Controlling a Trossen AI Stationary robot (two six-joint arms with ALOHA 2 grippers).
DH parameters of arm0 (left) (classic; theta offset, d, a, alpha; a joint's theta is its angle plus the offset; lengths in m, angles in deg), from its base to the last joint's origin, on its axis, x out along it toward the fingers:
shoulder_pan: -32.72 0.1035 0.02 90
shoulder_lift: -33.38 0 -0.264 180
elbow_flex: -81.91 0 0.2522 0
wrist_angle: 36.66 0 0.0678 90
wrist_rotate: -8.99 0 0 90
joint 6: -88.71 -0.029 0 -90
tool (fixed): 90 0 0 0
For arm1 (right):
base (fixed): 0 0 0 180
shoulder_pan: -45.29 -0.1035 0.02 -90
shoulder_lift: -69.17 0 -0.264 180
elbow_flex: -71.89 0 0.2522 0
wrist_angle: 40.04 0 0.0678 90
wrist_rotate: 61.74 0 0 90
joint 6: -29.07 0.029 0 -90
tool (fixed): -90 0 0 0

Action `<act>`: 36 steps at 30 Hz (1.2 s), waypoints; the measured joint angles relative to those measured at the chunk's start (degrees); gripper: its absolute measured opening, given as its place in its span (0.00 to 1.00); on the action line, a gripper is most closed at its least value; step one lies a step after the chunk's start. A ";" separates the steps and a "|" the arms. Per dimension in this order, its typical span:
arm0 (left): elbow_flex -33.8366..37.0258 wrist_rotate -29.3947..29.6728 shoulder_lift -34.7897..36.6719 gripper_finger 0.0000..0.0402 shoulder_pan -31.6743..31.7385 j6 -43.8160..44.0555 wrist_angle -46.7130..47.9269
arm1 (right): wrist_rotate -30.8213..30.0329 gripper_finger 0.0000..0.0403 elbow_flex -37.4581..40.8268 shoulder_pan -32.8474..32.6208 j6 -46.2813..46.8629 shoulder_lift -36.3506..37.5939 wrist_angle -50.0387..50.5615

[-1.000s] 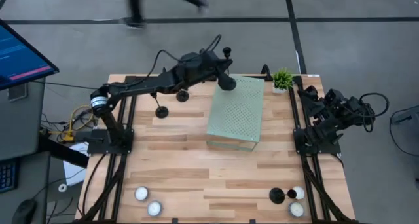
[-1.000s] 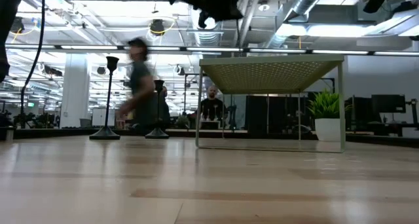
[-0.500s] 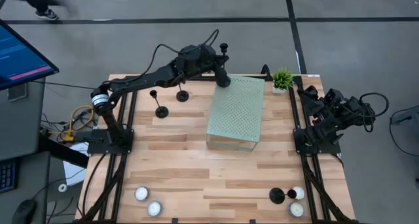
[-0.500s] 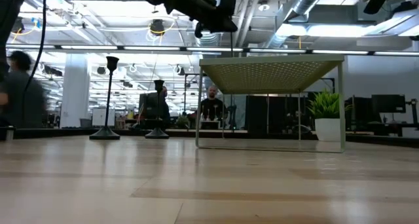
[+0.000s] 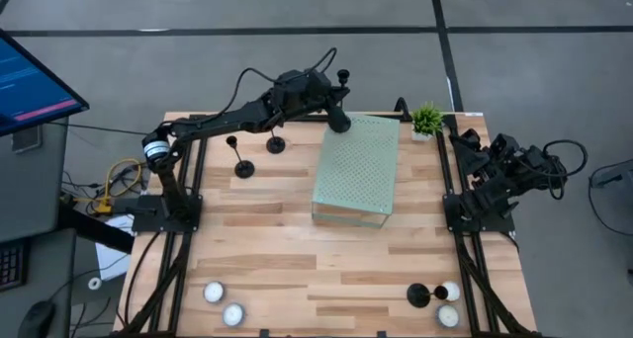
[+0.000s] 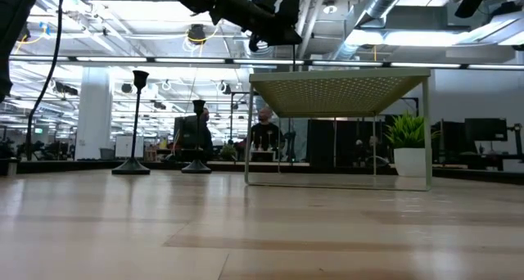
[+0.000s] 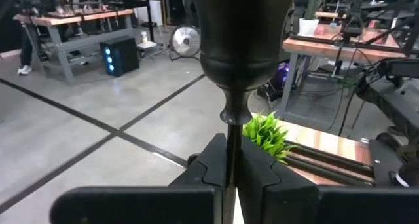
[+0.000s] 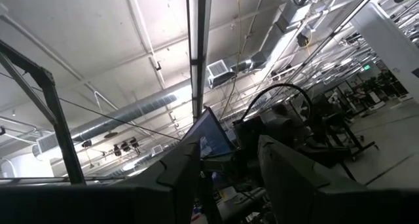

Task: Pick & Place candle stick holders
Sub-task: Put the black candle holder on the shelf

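Left gripper (image 5: 336,106), jaws pinching the thin stem of a candlestick (image 7: 238,60), is holding it above the far corner of the green perforated stand (image 5: 358,170). Two candlesticks (image 5: 243,167) are standing on the wooden worktop (image 5: 267,249) left of the stand, a fourth (image 5: 418,295) near tealights (image 5: 449,316). Right gripper (image 8: 226,162) is waiting at the worktop's right edge, jaws parted, empty.

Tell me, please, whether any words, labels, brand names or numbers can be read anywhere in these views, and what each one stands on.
No text can be read in any view.
The monitor left of the table shows coloured lines of content, too small to read.
The candle stick holder in the left gripper, the green perforated stand and the wooden table bear no visible markings.
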 joint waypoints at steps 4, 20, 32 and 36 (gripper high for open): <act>0.00 -0.20 -0.52 0.03 0.08 -0.04 -0.52 | 0.00 0.37 0.00 0.00 -0.04 0.01 0.00; 0.02 -1.11 -1.79 0.04 0.24 -2.82 -1.47 | 0.01 0.37 0.00 -0.07 -0.13 0.00 -0.02; 0.02 -1.11 -1.79 0.09 0.41 -2.82 -1.03 | -2.49 0.37 0.00 -0.04 -0.17 -0.01 0.01; 0.04 -1.11 -1.85 0.17 0.41 -3.79 -0.96 | -3.45 0.40 0.00 -0.04 -2.42 -0.01 0.02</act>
